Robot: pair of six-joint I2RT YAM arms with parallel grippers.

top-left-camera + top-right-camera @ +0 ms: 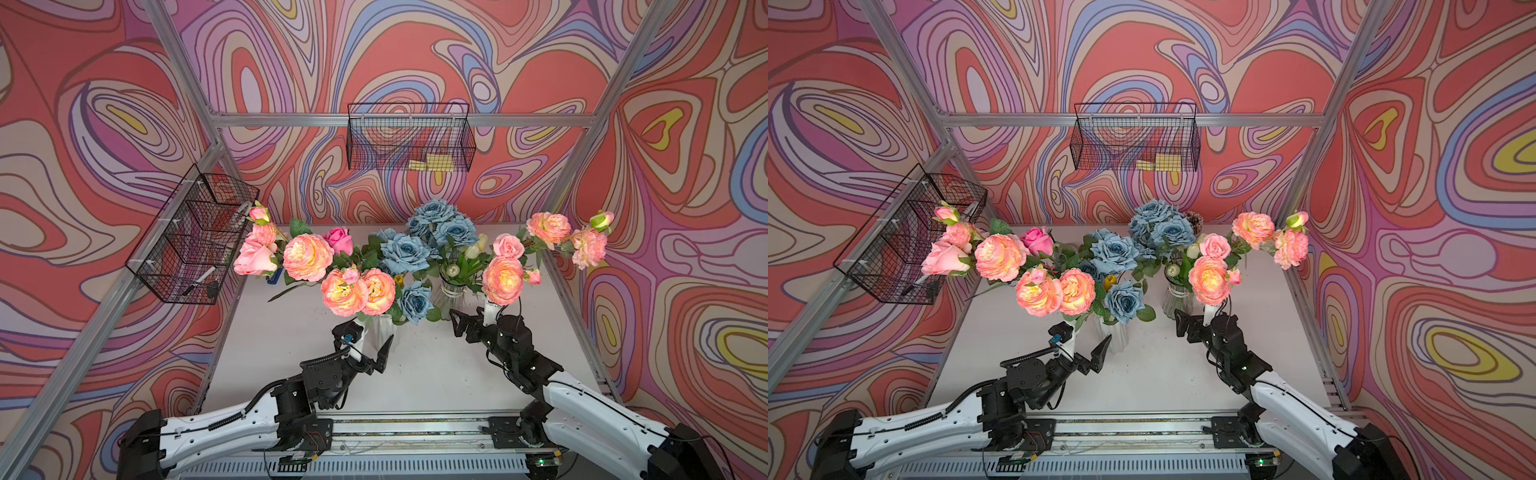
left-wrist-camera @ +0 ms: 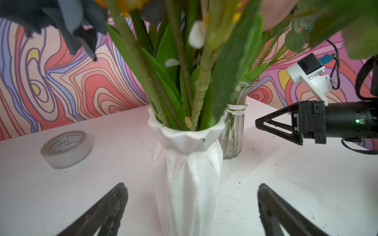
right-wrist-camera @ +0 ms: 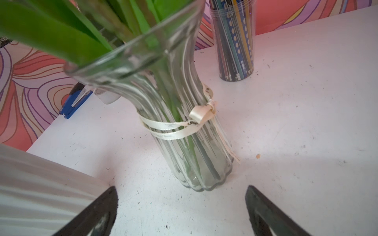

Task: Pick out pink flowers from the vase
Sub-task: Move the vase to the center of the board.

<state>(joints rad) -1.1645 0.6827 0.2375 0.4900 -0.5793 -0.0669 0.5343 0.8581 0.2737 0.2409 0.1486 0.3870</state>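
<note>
In both top views the pink flowers (image 1: 308, 257) spread across mid-frame above a white vase (image 1: 381, 330) and a glass vase (image 1: 445, 294) on the surface (image 1: 415, 374). Below them, the left hand (image 1: 372, 345) and right hand (image 1: 471, 318) are spread, holding nothing.

In the left wrist view, the white vase stands centre-frame between the spread fingers (image 2: 106, 208).

In the right wrist view, the glass vase stands centre-frame beyond the parted fingers (image 3: 96, 212).
</note>
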